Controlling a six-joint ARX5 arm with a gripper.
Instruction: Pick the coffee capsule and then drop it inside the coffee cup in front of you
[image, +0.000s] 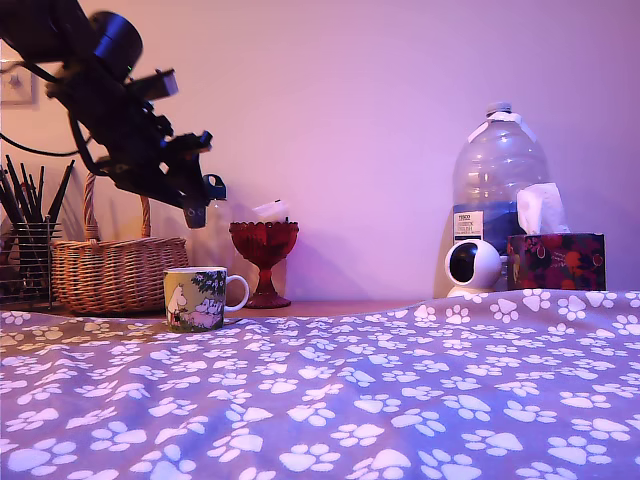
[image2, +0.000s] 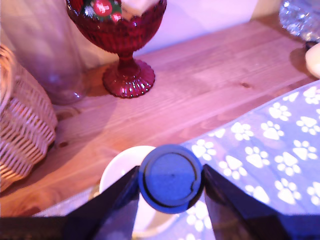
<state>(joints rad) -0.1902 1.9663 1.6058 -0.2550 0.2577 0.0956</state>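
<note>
Coffee capsule (image2: 171, 179) pinched between the two dark fingers (image2: 112, 202) of the gripper (image: 196, 212), round face toward the wrist camera, a finger pressed on either side of its rim. Directly beneath the held capsule: the coffee cup (image2: 122, 167), white interior open, partly covered by the capsule in the wrist view. Exterior view shows the gripper hanging above the cup (image: 200, 297), clear of its rim, arm angled down from that view's upper left. Cup sits at the edge of the paw-print cloth (image: 330, 400). Beyond the gripper: red goblet (image2: 120, 35) on the wooden surface (image2: 220, 80); wicker basket (image: 115, 265) off to one side.
</note>
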